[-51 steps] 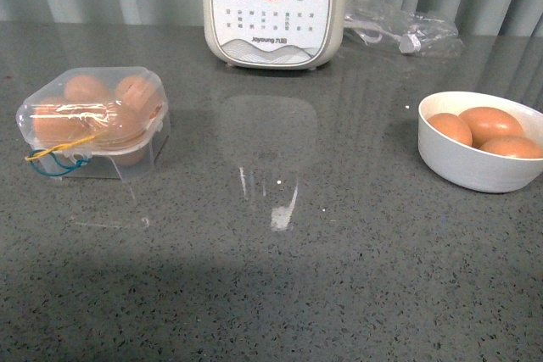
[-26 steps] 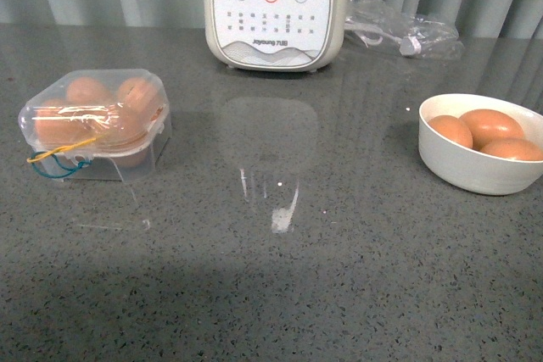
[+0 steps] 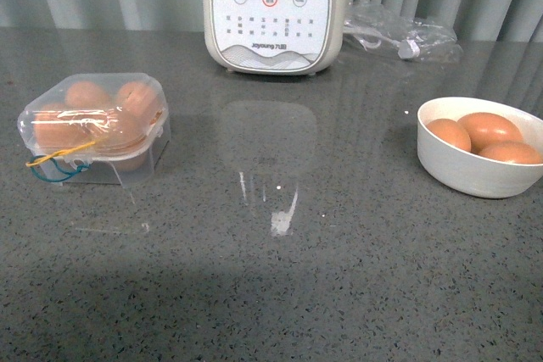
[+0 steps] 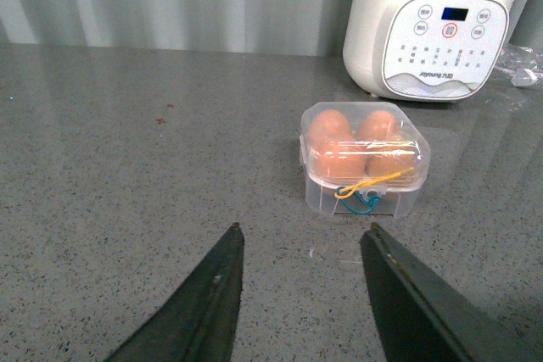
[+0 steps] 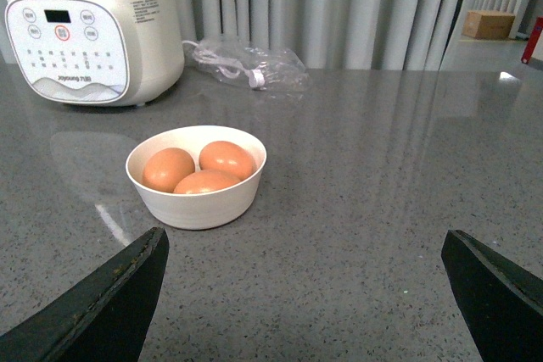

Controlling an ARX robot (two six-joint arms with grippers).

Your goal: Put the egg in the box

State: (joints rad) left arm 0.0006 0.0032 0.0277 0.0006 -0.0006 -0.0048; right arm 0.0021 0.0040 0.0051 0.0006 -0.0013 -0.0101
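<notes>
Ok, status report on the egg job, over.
Both hands open and empty: left hand, right hand. Box lid shut, eggs inside. Three eggs wait in the white bowl. Nothing between bowl and box.

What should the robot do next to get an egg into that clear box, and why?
Probably bring the left end effector forward to the box and lift its lid. The lid looks shut over the eggs already inside, so nothing more can go in yet. Both end effectors are open and empty, and the right end effector faces the bowl holding three eggs.
</notes>
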